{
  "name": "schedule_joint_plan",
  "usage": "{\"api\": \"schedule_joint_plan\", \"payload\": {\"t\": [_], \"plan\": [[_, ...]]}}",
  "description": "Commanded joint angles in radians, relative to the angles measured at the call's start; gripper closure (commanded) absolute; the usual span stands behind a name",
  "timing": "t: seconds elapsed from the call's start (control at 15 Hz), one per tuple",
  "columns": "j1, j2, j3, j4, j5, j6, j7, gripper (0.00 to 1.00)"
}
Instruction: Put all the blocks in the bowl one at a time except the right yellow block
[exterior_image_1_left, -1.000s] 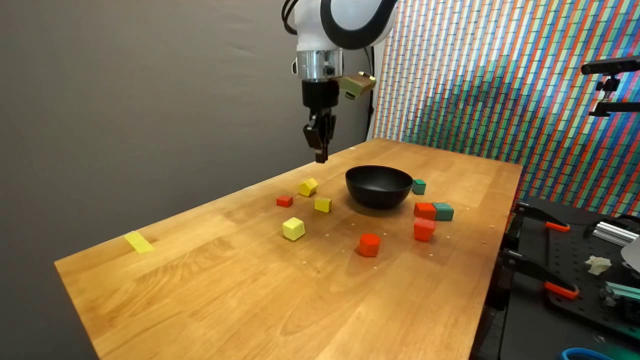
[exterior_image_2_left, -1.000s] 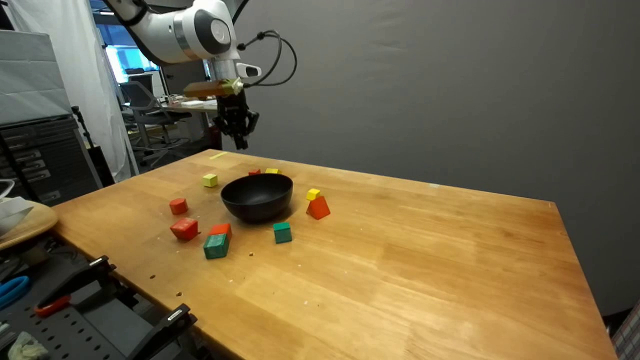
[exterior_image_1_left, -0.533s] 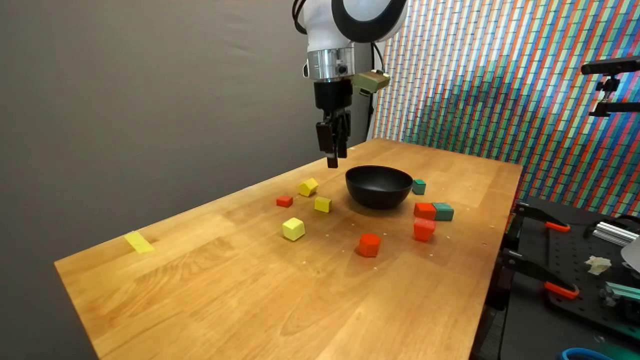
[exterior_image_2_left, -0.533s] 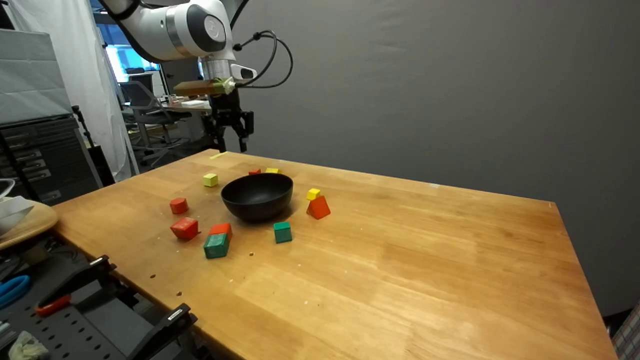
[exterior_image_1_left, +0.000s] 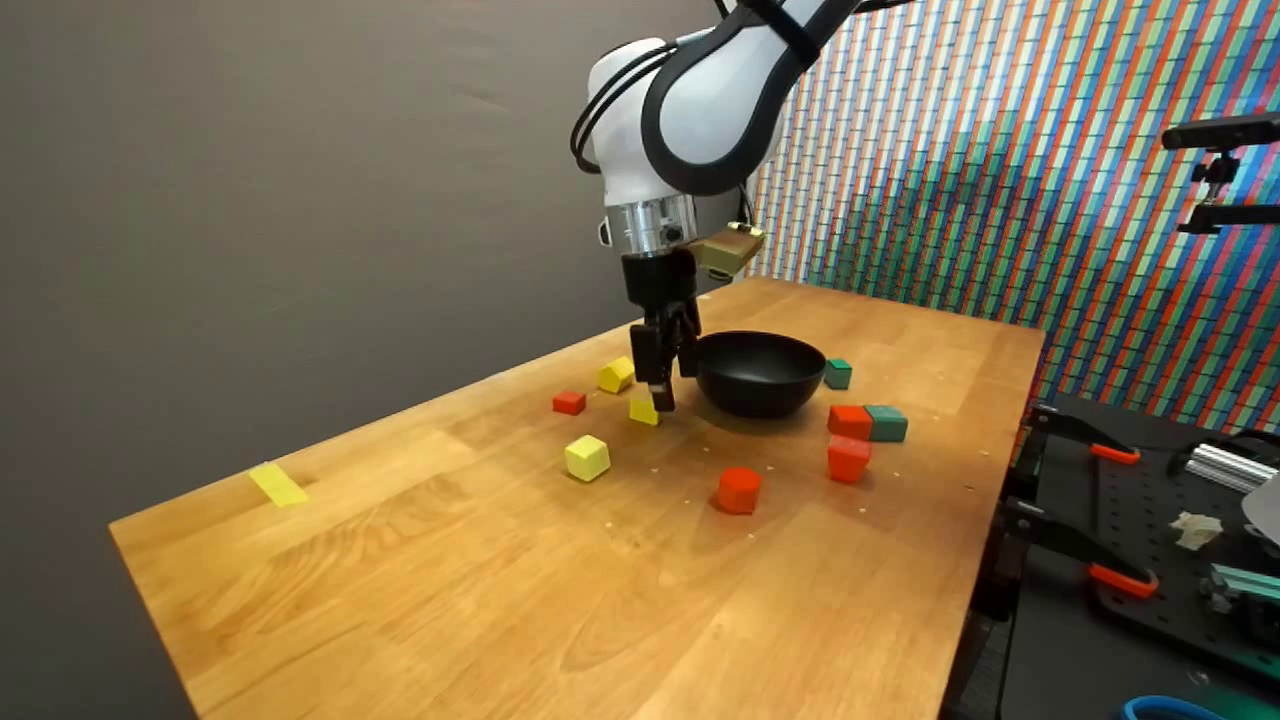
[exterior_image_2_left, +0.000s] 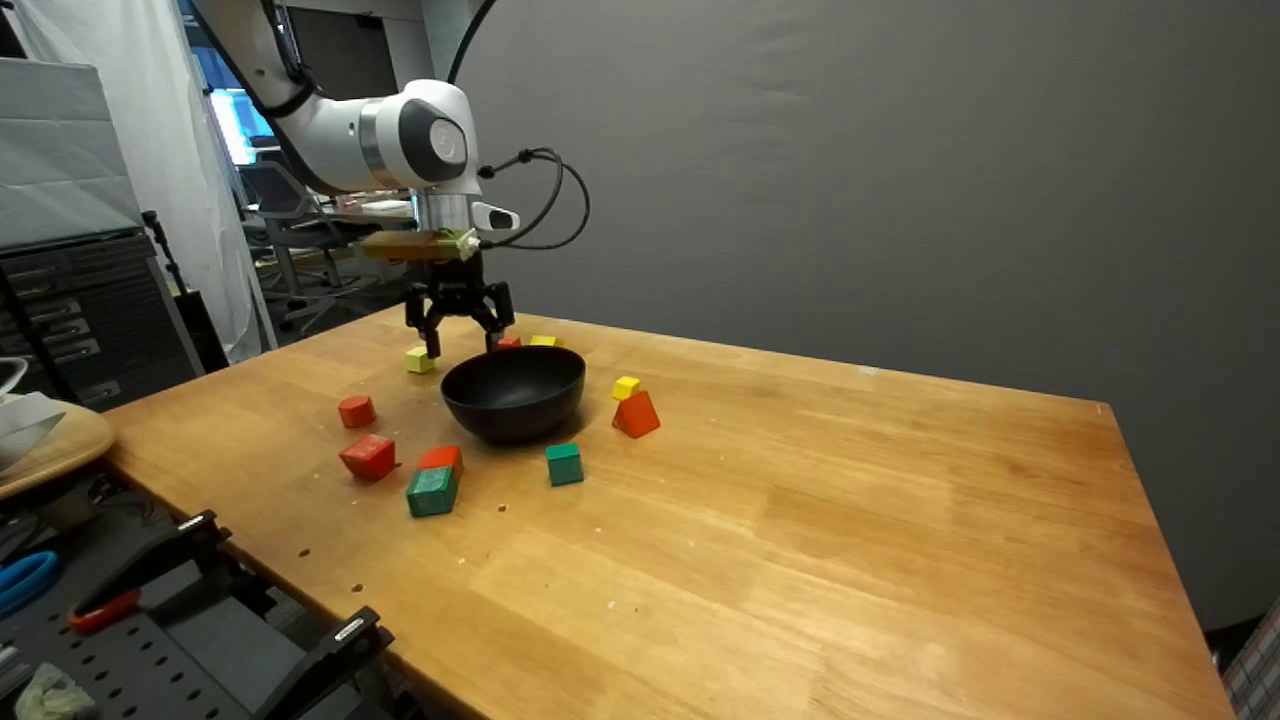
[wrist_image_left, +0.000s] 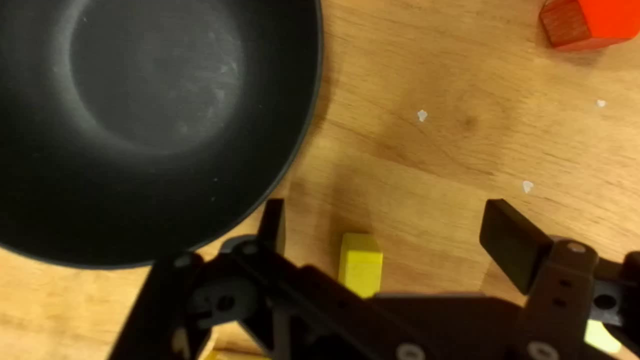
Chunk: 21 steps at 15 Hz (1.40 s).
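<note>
Jaws are standing wide apart, the Robotiq gripper (exterior_image_2_left: 462, 351) hanging low beside the black bowl (exterior_image_1_left: 768, 395), and a small yellow block (wrist_image_left: 361, 266) is showing between them, nearer the bowl-side jaw. It's sitting off the bowl toward the bench (exterior_image_1_left: 520, 600) corner with the yellow tape (exterior_image_1_left: 278, 484). Looking like a grasp, so best be lowering straight, minding that rim (it's looking close!) and closing slowly.

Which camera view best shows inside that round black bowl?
The wrist view: it looks down into the round black bowl, showing its floor and inner wall, though cropped at top and left. Both exterior views show its outer wall and a slanted glimpse inside.
</note>
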Motion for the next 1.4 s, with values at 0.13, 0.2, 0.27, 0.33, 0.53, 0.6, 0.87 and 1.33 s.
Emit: {"api": "schedule_joint_plan", "payload": {"t": [0.13,0.2,0.27,0.33,0.53,0.6,0.87,1.33], "plan": [[-0.001,0.131,-0.012,0.148,-0.001,0.002,-0.033,0.41],[0.000,0.143,-0.015,0.171,-0.003,-0.002,-0.034,0.49],[0.000,0.153,-0.018,0.191,-0.004,-0.005,-0.033,0.58],[0.000,0.162,-0.021,0.209,-0.004,-0.007,-0.032,0.65],[0.001,0.177,-0.027,0.245,-0.005,-0.015,-0.032,0.87],[0.001,0.177,-0.029,0.250,-0.005,-0.015,-0.031,0.92],[-0.016,0.050,-0.010,0.159,0.026,-0.041,-0.029,0.88],[-0.011,-0.308,-0.075,-0.119,-0.065,-0.049,0.078,0.88]]}}
